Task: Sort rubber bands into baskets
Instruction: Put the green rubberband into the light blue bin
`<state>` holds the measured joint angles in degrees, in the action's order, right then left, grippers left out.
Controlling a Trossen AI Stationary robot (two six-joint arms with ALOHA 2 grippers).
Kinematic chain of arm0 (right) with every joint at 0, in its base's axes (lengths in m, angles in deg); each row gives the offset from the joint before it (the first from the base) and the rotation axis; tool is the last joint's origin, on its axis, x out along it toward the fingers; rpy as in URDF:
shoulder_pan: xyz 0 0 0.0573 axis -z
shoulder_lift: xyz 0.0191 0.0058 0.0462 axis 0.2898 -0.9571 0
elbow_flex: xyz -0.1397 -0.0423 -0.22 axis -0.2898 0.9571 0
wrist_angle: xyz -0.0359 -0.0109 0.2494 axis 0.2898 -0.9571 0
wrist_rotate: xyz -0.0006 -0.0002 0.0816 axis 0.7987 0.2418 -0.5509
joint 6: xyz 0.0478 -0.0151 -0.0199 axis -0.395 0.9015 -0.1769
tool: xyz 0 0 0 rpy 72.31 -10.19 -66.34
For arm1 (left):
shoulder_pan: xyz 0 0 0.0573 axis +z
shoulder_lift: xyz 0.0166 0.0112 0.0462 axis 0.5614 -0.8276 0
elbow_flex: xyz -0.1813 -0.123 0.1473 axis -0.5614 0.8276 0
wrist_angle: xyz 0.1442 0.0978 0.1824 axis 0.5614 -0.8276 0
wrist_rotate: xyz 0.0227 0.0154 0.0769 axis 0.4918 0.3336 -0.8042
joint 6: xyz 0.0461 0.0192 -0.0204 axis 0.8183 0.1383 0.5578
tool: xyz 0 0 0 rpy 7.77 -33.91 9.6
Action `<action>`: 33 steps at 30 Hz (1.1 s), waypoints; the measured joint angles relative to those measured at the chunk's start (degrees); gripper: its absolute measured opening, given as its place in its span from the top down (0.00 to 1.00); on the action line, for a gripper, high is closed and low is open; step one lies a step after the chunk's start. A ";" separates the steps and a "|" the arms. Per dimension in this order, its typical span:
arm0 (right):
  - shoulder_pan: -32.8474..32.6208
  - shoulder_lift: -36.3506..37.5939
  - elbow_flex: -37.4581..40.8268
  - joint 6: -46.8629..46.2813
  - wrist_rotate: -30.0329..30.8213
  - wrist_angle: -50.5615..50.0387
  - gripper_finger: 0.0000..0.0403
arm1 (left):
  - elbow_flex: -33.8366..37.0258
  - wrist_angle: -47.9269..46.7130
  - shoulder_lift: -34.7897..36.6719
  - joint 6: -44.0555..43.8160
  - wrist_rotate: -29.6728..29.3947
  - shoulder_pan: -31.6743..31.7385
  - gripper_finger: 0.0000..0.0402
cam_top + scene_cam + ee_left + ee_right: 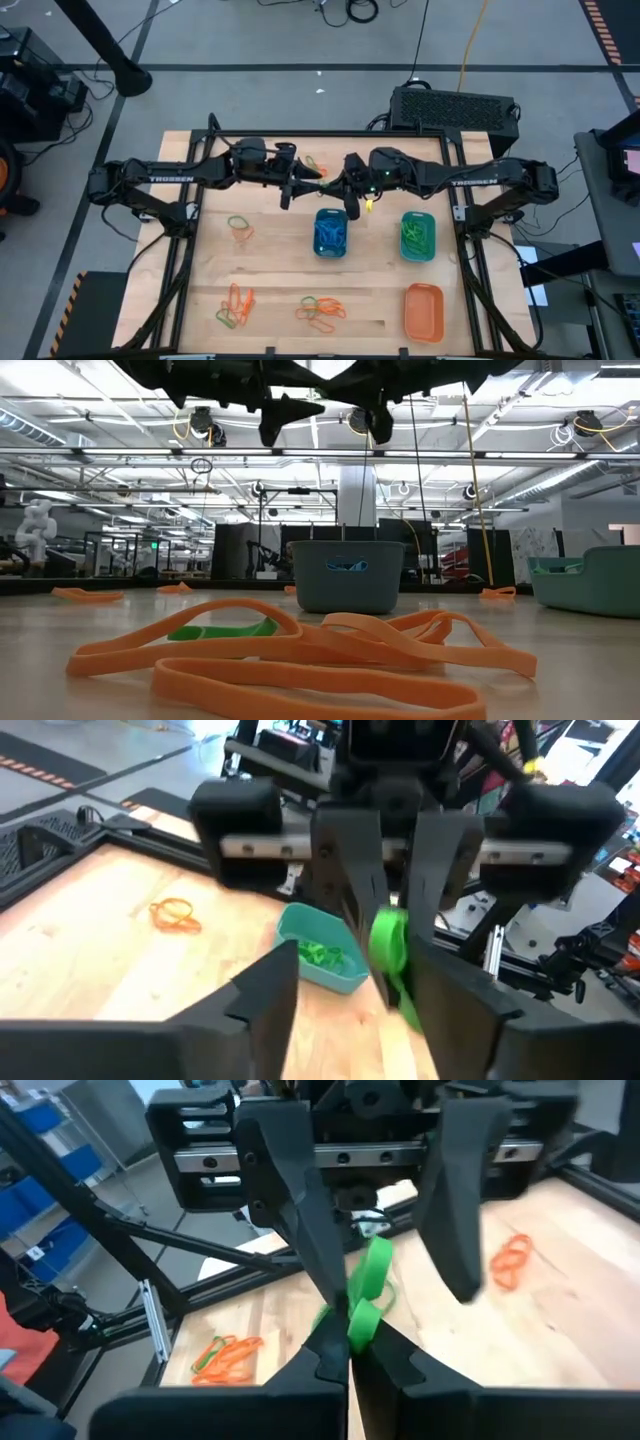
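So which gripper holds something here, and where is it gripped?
The right gripper pinches a green rubber band loop at its lower end; the left gripper is open.

Pincers meet mid-air, upper centre of the surface [280, 270].
Left pincer [297, 186] faces right pincer [352, 200] above the baskets: one basket [331, 233] centre, another [418, 236] to its right, a third [424, 310] lower right. Rubber bands [320, 309] lie bottom centre, more bands [236, 306] lower left.
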<state>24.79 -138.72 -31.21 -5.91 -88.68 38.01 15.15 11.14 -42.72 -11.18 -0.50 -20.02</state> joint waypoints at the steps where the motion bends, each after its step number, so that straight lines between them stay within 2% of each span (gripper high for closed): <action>1: 0.26 0.65 0.00 0.00 0.05 -1.28 1.00 | 0.01 -0.14 0.02 0.00 0.78 0.31 0.50; 8: 1.55 6.33 -0.13 -1.63 2.50 -13.86 1.00 | 0.12 -3.68 0.46 -0.43 5.77 2.70 0.40; 14: 1.62 14.07 -0.15 -5.21 3.52 -41.08 1.00 | 0.12 -9.84 0.55 -1.36 8.27 5.80 0.39; 21: -1.69 16.14 0.50 -16.34 3.32 -72.62 1.00 | 0.12 -10.86 0.55 0.48 8.19 7.87 0.39; 24: -3.83 16.15 3.30 -20.89 1.93 -76.27 1.00 | 0.12 -9.79 0.57 0.47 8.03 8.48 0.39; 28: -5.94 16.03 8.60 -25.95 -3.05 -74.97 1.00 | 0.12 -9.53 0.57 0.59 7.44 8.37 0.39; 33: -6.57 15.84 13.29 -29.05 -2.31 -74.38 1.00 | 0.12 -9.55 0.59 0.59 7.14 8.45 0.39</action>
<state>18.22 -122.88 -17.92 -34.96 -90.99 -36.37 15.28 1.59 -42.13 -10.59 6.63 -11.57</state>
